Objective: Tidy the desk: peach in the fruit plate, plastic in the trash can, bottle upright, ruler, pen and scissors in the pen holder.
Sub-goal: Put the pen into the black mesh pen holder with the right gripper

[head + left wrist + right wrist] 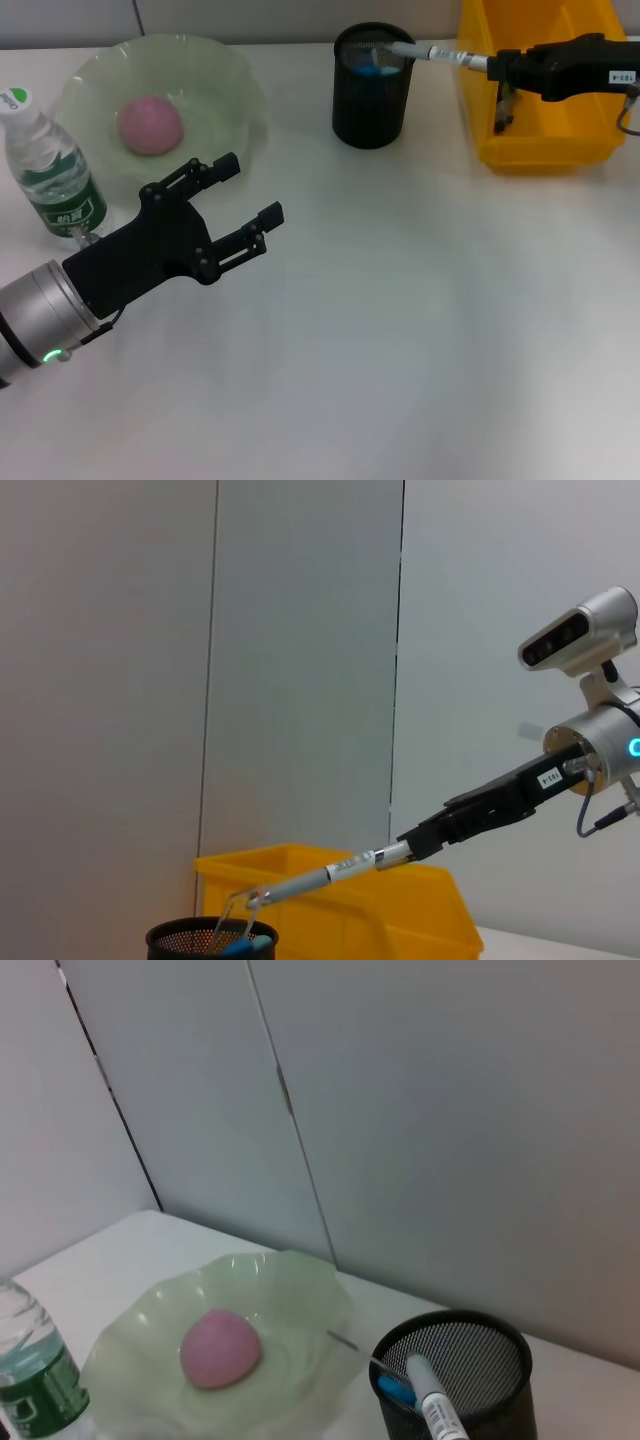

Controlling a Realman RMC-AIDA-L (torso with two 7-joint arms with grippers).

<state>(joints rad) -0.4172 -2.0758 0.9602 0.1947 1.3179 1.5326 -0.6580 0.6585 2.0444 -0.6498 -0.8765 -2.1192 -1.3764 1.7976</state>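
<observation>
My right gripper (497, 66) is shut on a grey-and-white pen (432, 52), held nearly level, its tip over the rim of the black mesh pen holder (372, 100). The left wrist view shows that pen (320, 877) slanting down into the holder (212, 942). Something blue (395, 1390) sits inside the holder; I cannot tell what it is. The pink peach (150, 124) lies in the pale green fruit plate (215, 80). The bottle (52, 170) stands upright at the left. My left gripper (251, 186) hovers open and empty right of the bottle. Something clear sticks up out of the holder; I cannot tell ruler, scissors or plastic for sure.
A yellow bin (545, 135) stands at the back right, just right of the pen holder, under my right arm. A grey panelled wall (400, 1110) rises behind the desk. The white desk (400, 330) stretches toward the front.
</observation>
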